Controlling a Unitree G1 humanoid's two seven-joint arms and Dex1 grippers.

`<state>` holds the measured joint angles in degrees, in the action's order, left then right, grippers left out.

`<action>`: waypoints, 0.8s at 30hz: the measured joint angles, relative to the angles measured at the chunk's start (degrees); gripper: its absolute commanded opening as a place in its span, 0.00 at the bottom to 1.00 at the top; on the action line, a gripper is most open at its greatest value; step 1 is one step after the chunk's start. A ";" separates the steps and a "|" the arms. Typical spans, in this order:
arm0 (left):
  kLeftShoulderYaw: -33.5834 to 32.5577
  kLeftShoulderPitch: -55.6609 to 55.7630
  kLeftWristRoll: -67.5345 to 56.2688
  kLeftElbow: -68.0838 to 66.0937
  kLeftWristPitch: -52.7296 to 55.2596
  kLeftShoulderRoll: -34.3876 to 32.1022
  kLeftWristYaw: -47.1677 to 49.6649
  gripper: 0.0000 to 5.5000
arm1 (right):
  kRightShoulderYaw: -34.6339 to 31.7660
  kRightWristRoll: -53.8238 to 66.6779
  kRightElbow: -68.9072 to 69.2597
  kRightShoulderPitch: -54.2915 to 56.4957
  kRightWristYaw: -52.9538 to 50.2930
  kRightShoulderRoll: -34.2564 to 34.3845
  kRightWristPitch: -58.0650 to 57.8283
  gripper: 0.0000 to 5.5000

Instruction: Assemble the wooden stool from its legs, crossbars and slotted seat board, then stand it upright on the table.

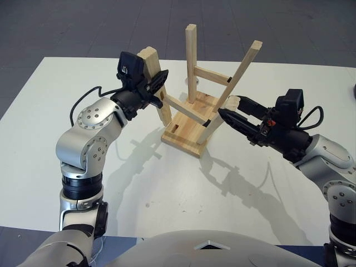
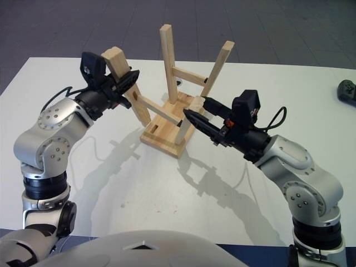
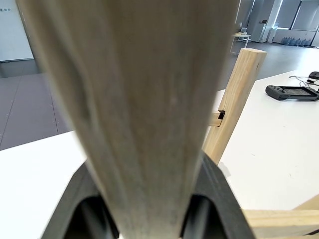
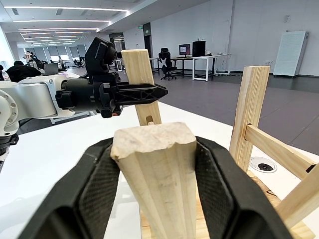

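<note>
Left gripper [image 1: 161, 89] pinches one pale square wooden leg [image 1: 149, 55]; right gripper [image 1: 231, 107] clamps another pale leg [image 4: 154, 144]. Likely seating legs in the flat slotted seat board [image 1: 181, 136]; next, press home.

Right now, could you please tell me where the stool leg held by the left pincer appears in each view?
Left eye view: the leg leans upper centre-left, clamped in the left pincer.
Right eye view: upper left.
Left wrist view: wide, down the middle.
Right wrist view: upper centre-left, beyond the second leg in the right pincer.
Shared landmark: the left pincer around it.
</note>
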<state>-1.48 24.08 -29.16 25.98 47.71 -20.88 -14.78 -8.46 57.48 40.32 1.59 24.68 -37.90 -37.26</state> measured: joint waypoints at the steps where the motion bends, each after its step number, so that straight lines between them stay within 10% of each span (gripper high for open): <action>1: 0.04 0.00 0.21 0.11 0.02 -0.20 -0.16 0.19 | 0.00 0.00 0.01 -0.01 -0.02 0.00 0.00 0.40; 24: 3.30 0.65 3.25 1.82 1.43 2.16 0.57 0.19 | 0.06 -0.03 0.03 0.01 -0.80 0.81 0.03 0.40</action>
<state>1.82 24.72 -25.91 27.81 49.14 -18.73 -14.21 -8.40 57.44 40.35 1.60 23.88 -37.09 -37.23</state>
